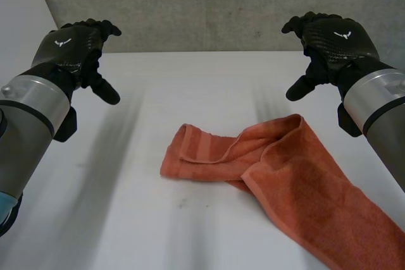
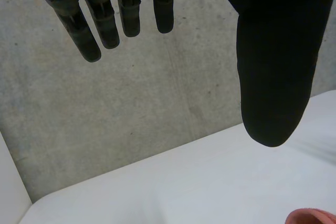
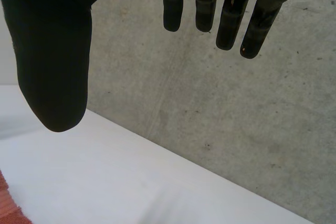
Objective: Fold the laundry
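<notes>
An orange towel (image 1: 278, 175) lies crumpled on the white table (image 1: 114, 207), running from the middle toward the near right corner, with one end folded over itself. My left hand (image 1: 76, 49) hovers above the table's far left, open, fingers (image 2: 105, 22) straight and thumb (image 2: 273, 77) apart, holding nothing. My right hand (image 1: 332, 42) hovers above the far right, also open and empty, its fingers (image 3: 231, 19) and thumb (image 3: 52, 66) spread. Both hands are well clear of the towel. A bit of the towel (image 2: 312, 216) peeks in below the left thumb, and another bit of the towel (image 3: 8, 203) below the right thumb.
A grey concrete wall (image 1: 209, 4) stands right behind the table's far edge (image 1: 202, 53). The towel runs off toward the table's near right.
</notes>
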Tool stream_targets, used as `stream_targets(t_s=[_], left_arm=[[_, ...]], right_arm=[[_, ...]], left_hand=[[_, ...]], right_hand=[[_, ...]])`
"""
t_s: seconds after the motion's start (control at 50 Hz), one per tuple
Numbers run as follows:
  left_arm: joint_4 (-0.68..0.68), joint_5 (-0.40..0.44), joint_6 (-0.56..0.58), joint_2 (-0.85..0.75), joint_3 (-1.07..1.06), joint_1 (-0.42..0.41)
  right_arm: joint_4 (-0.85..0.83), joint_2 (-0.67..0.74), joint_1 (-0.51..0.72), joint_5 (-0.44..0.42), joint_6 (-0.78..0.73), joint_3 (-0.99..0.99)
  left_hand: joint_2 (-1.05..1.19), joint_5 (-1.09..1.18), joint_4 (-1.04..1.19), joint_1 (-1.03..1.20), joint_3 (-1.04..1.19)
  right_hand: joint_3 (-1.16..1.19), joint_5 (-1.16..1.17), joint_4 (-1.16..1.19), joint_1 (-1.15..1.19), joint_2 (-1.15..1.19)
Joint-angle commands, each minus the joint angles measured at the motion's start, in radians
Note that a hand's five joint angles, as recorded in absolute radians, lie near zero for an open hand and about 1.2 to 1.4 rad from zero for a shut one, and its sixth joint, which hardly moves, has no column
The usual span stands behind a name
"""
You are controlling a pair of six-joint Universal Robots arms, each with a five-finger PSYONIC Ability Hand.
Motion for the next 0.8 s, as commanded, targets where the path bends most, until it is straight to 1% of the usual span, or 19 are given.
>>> stream_targets(t_s=[0.02,0.34,0.52,0.8], left_arm=[[0.014,-0.055,-0.009,-0.04,0.025,0.009],[0.013,-0.053,-0.006,-0.049,0.008,0.002],[0.018,-0.054,-0.005,-0.049,0.002,-0.003],[0.024,-0.057,-0.011,-0.049,-0.015,-0.009]], right_arm=[[-0.002,0.055,-0.011,-0.016,-0.031,-0.046],[-0.002,0.025,-0.01,-0.014,-0.041,-0.035],[-0.003,0.023,-0.007,-0.005,-0.092,-0.026],[-0.009,0.023,-0.008,0.006,-0.095,-0.02]], left_hand=[[-0.102,-0.1,-0.103,-0.105,-0.105],[-0.102,-0.1,-0.103,-0.105,-0.105],[-0.093,-0.091,-0.093,-0.095,-0.096],[-0.09,-0.088,-0.09,-0.092,-0.093]], right_hand=[[-0.128,-0.176,-0.127,-0.084,-0.123],[-0.128,-0.176,-0.127,-0.084,-0.123],[-0.128,-0.176,-0.127,-0.084,-0.123],[-0.128,-0.176,-0.127,-0.084,-0.123]])
